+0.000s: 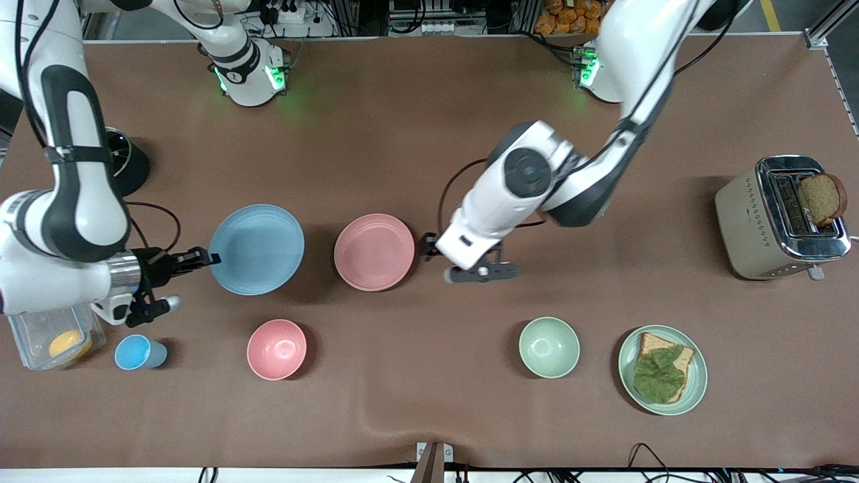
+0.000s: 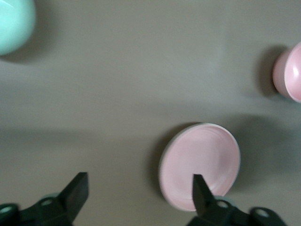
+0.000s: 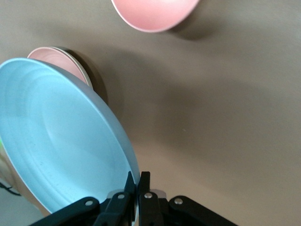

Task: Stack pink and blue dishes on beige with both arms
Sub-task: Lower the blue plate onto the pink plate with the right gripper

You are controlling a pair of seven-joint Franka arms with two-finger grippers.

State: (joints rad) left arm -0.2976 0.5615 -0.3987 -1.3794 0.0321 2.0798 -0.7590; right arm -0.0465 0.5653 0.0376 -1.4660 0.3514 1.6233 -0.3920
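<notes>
Brown cloth covers the whole table (image 1: 402,134), and we see two white robot arms reaching over it. At the left arm's end stands a beige metal toaster (image 1: 778,218) with a brown bread slice (image 1: 823,198) in its slot.

We see the light blue flat round plate (image 1: 257,249) gripped at its rim by the right gripper (image 1: 201,258); in the right wrist view the black fingers (image 3: 141,188) are pressed together on the plate's edge (image 3: 70,141), and the plate is tilted and lifted off the cloth. The pale pink flat round plate (image 1: 374,251) lies beside it, toward the left arm's end. In the left wrist view a cream rim shows under the pink plate (image 2: 200,165), so it lies on another plate.

The left gripper (image 1: 483,272) hovers over the cloth just beside the pink plate, its fingers (image 2: 77,190) spread wide and holding nothing.

Nearer to the camera we see a pale green plate (image 1: 663,369) with bread and a leaf, a green bowl (image 1: 549,347), a deep pink bowl (image 1: 276,349) and a small blue cup (image 1: 137,352).
</notes>
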